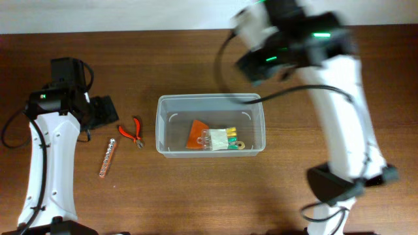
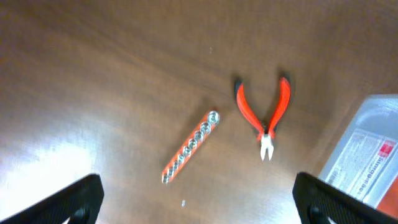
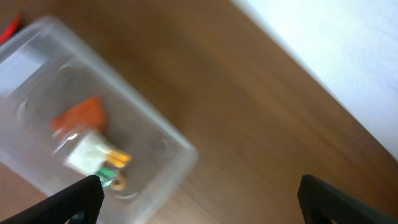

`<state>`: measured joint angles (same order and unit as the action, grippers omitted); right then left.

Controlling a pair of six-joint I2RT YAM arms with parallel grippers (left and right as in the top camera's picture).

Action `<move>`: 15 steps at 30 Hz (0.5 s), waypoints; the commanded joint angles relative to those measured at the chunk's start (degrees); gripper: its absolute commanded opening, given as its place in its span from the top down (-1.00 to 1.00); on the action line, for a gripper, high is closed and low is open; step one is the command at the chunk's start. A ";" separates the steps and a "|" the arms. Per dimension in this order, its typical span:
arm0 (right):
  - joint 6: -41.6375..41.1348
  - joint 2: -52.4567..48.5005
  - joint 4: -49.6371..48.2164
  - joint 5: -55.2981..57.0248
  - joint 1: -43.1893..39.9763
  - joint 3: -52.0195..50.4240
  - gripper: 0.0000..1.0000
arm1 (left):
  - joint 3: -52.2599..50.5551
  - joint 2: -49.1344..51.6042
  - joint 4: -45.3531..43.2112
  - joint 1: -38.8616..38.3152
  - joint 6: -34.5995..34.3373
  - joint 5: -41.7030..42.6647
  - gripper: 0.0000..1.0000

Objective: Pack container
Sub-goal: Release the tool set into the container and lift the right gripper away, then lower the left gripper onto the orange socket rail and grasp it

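The clear plastic container (image 1: 163,124) sits mid-table and holds an orange piece (image 1: 196,133) and a small clear bag of parts (image 1: 222,139). It also shows in the right wrist view (image 3: 165,134) and at the right edge of the left wrist view (image 2: 367,155). Red-handled pliers (image 1: 133,132) and an orange strip of sockets (image 1: 107,156) lie on the table left of it; both show in the left wrist view, pliers (image 2: 264,115), strip (image 2: 189,147). My left gripper (image 2: 199,199) is open and empty above them. My right gripper (image 3: 199,196) is open and empty, up beyond the container's far right corner.
The brown wooden table (image 1: 196,196) ends at a white wall strip along the back (image 1: 130,13). The right arm's base (image 1: 339,186) stands at the front right, the left arm's body (image 1: 49,150) at the left.
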<state>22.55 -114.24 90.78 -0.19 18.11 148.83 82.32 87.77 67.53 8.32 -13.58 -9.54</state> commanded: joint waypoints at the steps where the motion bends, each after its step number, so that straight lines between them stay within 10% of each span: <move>1: -7.02 3.54 2.34 -2.36 -8.96 1.18 -0.97 | -1.64 -0.22 2.73 0.00 6.05 2.34 -0.99; 15: -6.99 3.72 2.27 -10.80 -19.63 -3.63 -0.97 | -26.91 -0.22 -17.75 3.89 31.47 2.27 -0.99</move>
<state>16.27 -110.32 93.47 -9.17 -1.45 146.50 56.97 87.72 51.62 10.68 7.14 -7.70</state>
